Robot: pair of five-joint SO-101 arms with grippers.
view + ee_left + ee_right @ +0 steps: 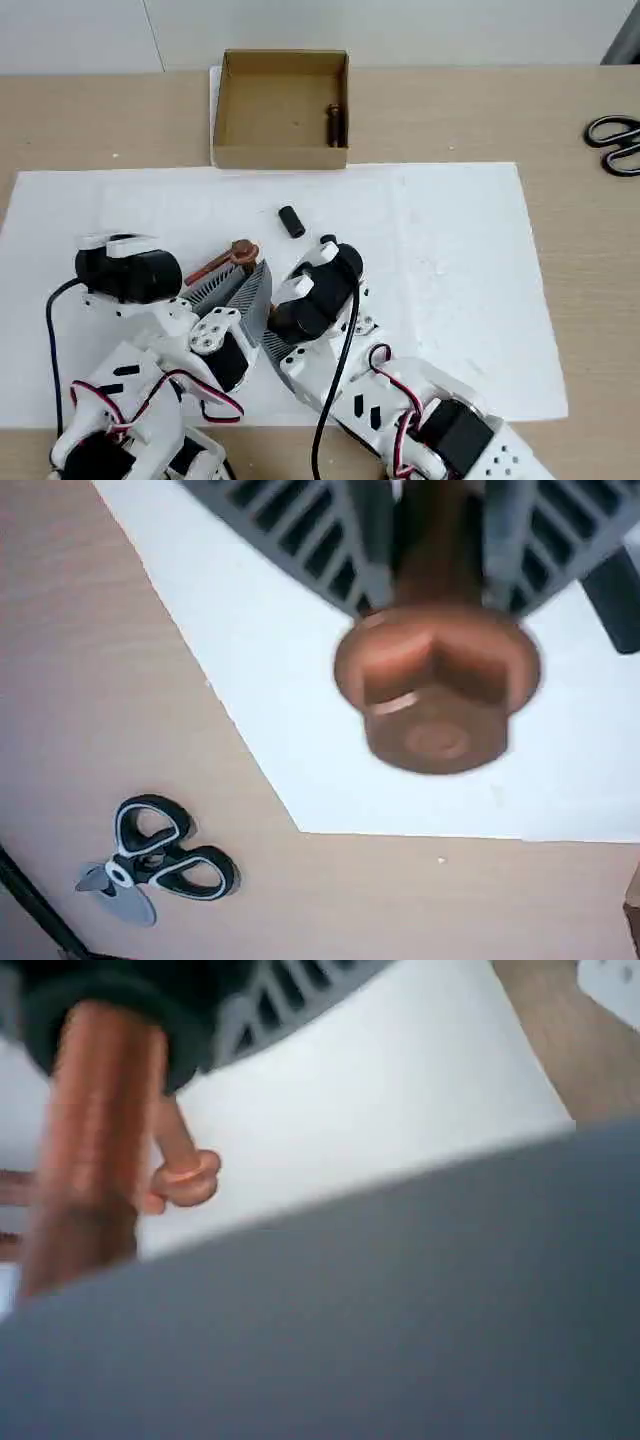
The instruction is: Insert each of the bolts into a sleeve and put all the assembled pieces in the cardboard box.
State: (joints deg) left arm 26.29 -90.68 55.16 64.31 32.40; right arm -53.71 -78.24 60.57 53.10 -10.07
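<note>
High view: sleeve (pixel 291 221) loose on paper (pixel 450 300); left jaws clamp bolt (pixel 437 685); right jaws unclear.

High view: overhead, looking down on the table (pixel 100 110); cardboard box (pixel 280 157) upper centre, scissors (pixel 614 145) right edge.
Left wrist view: very close behind a bolt (pixel 437 685), facing the scissors.
Right wrist view: close, low over the white sheet (pixel 380 1090).
Shared: scissors, in 2 views, high and left wrist.

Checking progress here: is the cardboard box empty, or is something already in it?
Not empty. One assembled piece, dark with a coppery end, lies inside the cardboard box against a side wall.
</note>
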